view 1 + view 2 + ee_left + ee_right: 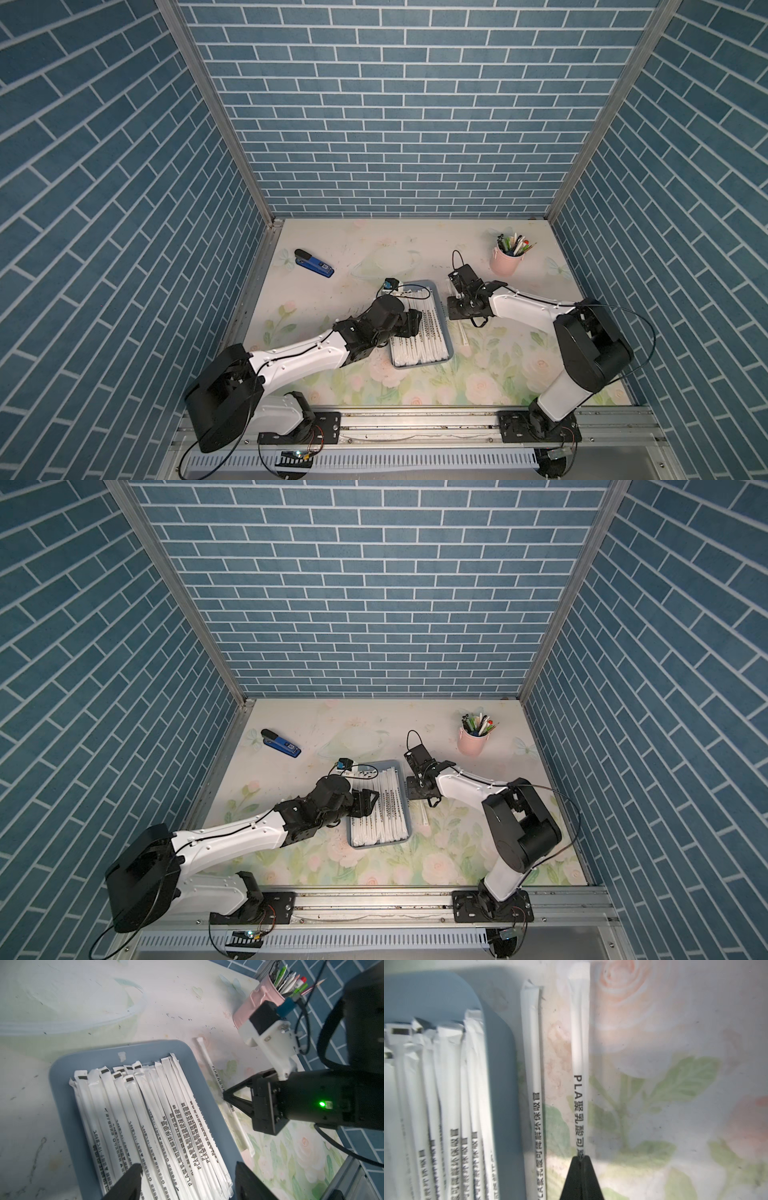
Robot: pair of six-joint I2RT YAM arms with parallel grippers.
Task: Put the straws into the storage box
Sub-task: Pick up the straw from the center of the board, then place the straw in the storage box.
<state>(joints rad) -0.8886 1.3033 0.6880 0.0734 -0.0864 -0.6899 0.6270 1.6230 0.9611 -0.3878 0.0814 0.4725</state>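
The storage box [420, 364] [380, 845] is a blue-grey tray mid-table, and several white-wrapped straws [424, 332] [128, 1109] lie side by side in it. My left gripper [188, 1168] hangs open just above those straws, with nothing between its fingers. My right gripper [580, 1158] [454, 308] is beside the box's right rim [500, 1064], shut on one straw [579, 1053] at its printed middle. Another straw [532, 1064] lies on the table between the held one and the box. In the left wrist view the right gripper [225, 1096] pinches the straw outside the box.
A pink cup [505, 264] [249, 1012] full of pens stands at the back right, behind my right arm. A blue-and-black stapler [314, 262] lies at the back left. Blue brick-pattern walls close in three sides of the table.
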